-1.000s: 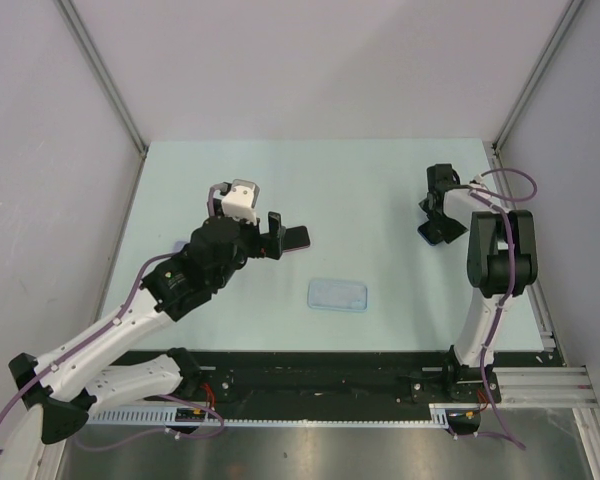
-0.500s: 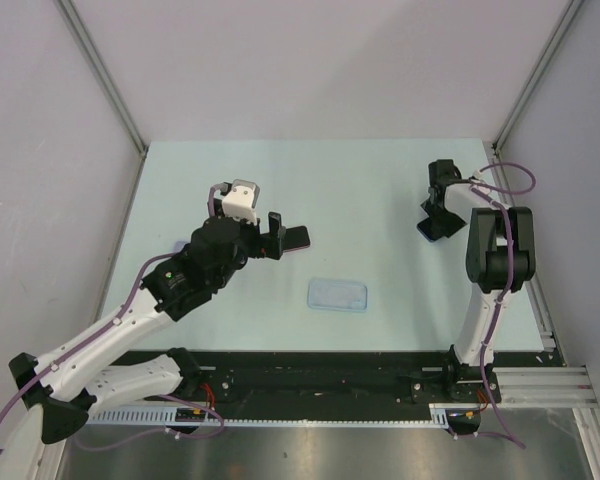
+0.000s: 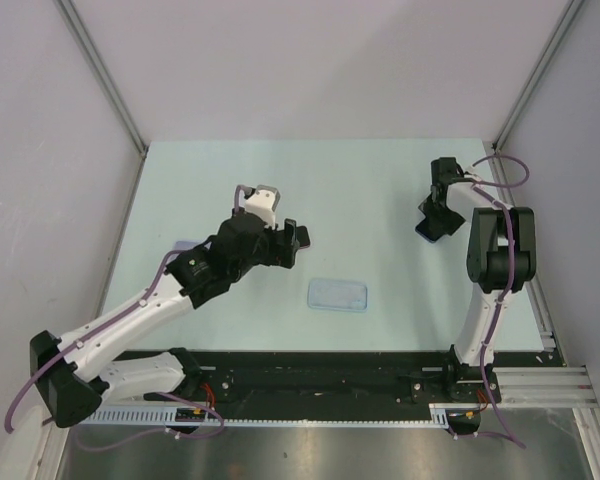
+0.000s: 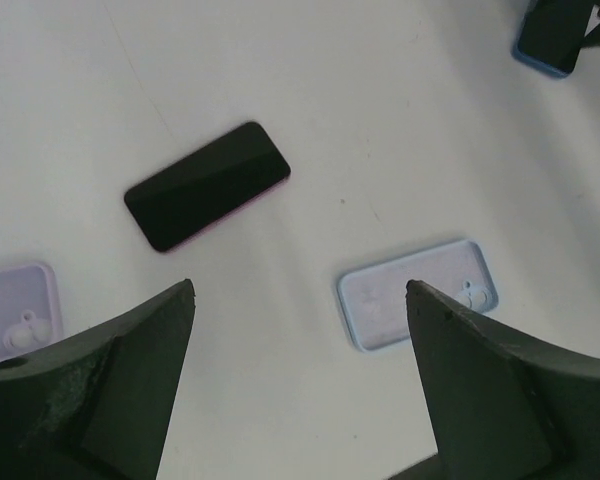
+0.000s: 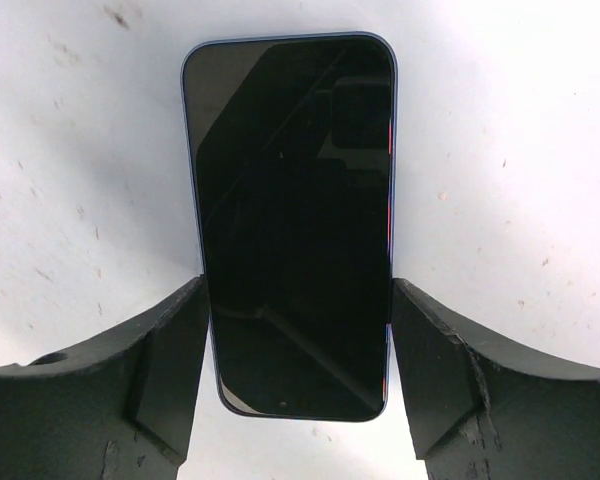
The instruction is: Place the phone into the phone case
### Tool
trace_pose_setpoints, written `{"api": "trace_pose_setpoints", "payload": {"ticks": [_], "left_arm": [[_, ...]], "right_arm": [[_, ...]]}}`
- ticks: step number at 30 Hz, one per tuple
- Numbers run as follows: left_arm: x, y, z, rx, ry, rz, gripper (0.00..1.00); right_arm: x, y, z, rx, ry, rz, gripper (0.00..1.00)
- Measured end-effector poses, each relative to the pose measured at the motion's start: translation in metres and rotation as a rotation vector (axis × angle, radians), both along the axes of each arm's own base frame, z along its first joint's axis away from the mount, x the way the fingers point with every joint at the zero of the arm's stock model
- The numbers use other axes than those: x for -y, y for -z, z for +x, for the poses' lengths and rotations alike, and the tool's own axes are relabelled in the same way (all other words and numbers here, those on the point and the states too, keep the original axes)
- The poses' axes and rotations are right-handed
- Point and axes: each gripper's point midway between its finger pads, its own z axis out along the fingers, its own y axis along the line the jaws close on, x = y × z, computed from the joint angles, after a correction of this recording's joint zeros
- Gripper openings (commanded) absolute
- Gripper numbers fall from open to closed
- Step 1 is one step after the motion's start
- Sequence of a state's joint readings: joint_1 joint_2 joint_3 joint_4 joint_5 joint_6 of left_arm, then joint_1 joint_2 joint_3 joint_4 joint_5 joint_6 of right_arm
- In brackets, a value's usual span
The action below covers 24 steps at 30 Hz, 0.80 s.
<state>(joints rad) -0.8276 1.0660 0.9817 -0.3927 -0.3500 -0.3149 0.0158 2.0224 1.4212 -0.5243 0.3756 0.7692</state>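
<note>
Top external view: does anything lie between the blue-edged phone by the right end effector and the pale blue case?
Nothing visible does: only bare table lies between the blue-edged black phone and the pale blue plastic phone case.

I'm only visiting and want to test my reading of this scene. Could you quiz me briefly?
1. True or false: the left gripper is holding something.
2. Which has the blue-edged phone between its fingers? A the left gripper, B the right gripper.
3. How many empty phone cases does the left wrist view show?
Key: 1 false, it stands open. 2 B. 3 two: the light blue case and the lilac case.
</note>
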Motion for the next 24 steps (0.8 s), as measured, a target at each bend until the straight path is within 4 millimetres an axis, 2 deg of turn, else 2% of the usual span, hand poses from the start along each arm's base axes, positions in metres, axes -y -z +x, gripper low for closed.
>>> {"api": "trace_pose_setpoints", "payload": {"ticks": [2, 7, 14, 15, 16, 19, 21, 22, 23, 24], "left_arm": [[0.002, 0.013, -0.002, -0.066, 0.001, -0.014, 0.89], [0.006, 0.029, -0.007, -0.162, -0.001, -0.075, 0.89], [0.009, 0.043, -0.012, -0.255, 0.028, -0.139, 0.89], [0.007, 0.045, -0.011, -0.263, 0.022, -0.145, 0.89], [0.004, 0.045, -0.009, -0.270, 0.017, -0.152, 0.89], [-0.005, 0.044, -0.002, -0.281, -0.001, -0.171, 0.91], [-0.011, 0.045, 0.002, -0.278, -0.007, -0.162, 0.91], [-0.014, 0.045, 0.003, -0.276, -0.009, -0.153, 0.91], [-0.016, 0.044, 0.003, -0.272, -0.004, -0.137, 0.91], [-0.018, 0.043, 0.003, -0.265, 0.000, -0.121, 0.93]], "right_arm": [[-0.004, -0.001, -0.006, -0.014, -0.038, -0.003, 0.57], [-0.018, -0.004, -0.031, -0.051, -0.141, 0.000, 0.54], [-0.055, -0.004, -0.064, -0.081, -0.354, -0.012, 0.57], [-0.061, -0.004, -0.069, -0.078, -0.382, -0.016, 0.60], [-0.065, -0.004, -0.073, -0.080, -0.397, -0.013, 0.67], [-0.071, -0.005, -0.080, -0.083, -0.416, -0.005, 0.74], [-0.067, -0.006, -0.080, -0.076, -0.397, 0.000, 0.77], [-0.064, -0.007, -0.079, -0.070, -0.376, 0.007, 0.93], [-0.061, -0.009, -0.078, -0.061, -0.356, 0.011, 0.99], [-0.056, -0.012, -0.077, -0.049, -0.329, 0.017, 1.00]]}}
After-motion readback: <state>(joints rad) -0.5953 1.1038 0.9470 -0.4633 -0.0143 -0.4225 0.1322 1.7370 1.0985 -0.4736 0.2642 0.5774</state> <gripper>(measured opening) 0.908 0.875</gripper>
